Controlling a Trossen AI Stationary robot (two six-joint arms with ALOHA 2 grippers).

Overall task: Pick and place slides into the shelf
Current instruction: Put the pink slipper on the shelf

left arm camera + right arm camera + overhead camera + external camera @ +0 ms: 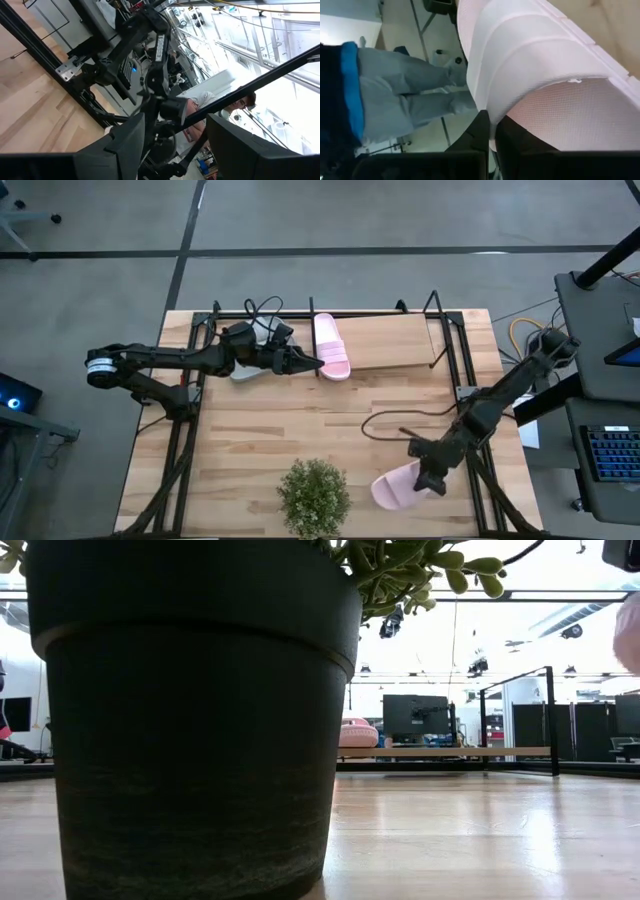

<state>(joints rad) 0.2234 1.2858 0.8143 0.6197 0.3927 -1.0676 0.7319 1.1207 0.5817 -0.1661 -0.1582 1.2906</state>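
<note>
1. Slides: one pink slide (pixel 331 346) sits on the left end of the shelf (pixel 395 342).
2. The other pink slide (pixel 396 485) is at the table's near right edge, pinched by the right gripper (pixel 432 479), whose fingers (pixel 475 137) squeeze its strap.
3. The left gripper (pixel 312 363) hangs beside the shelved slide, fingers apart and holding nothing.
4. A grey slide (pixel 248 372) seems to lie under the left arm.
5. A potted plant (pixel 314 498) stands at the front.

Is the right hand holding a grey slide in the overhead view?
No. The right hand grips a pale pink slide near the table's front edge, beside the potted plant.
</note>
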